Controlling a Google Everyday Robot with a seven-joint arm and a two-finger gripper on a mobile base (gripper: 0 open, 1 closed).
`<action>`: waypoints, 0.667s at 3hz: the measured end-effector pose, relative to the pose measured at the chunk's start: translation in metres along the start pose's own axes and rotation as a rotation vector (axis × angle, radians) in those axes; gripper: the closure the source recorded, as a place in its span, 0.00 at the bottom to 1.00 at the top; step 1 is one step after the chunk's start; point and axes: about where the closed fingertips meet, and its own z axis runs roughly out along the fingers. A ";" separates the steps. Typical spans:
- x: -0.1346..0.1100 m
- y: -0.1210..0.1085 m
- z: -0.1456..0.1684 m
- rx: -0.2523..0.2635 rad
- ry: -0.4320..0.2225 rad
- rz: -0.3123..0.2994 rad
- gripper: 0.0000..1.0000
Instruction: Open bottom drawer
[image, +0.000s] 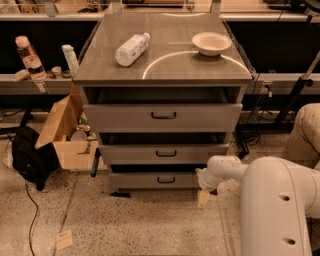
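While cardboard box (59, 134) is sitting on floor at 9 o'clock of cabinet (165, 82), bottle (132, 48) is lying on tabletop (170, 67). Bottom drawer (150, 180) is sitting lowest, dark gap showing above front. Tool (204, 193) is hovering at drawer's 3 o'clock end; cannot tell how far open or whether holding anything. Bowl (211, 43) is resting at 3 o'clock of bottle.

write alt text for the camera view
A white robot arm reaches in from the lower right, its tool beside the right end of the bottom drawer of a grey three-drawer cabinet. A toppled bottle and a bowl rest on top; a cardboard box stands at its left.
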 end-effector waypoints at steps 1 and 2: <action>0.002 0.000 0.011 0.003 0.000 0.004 0.00; -0.004 -0.002 0.018 0.055 0.008 -0.008 0.00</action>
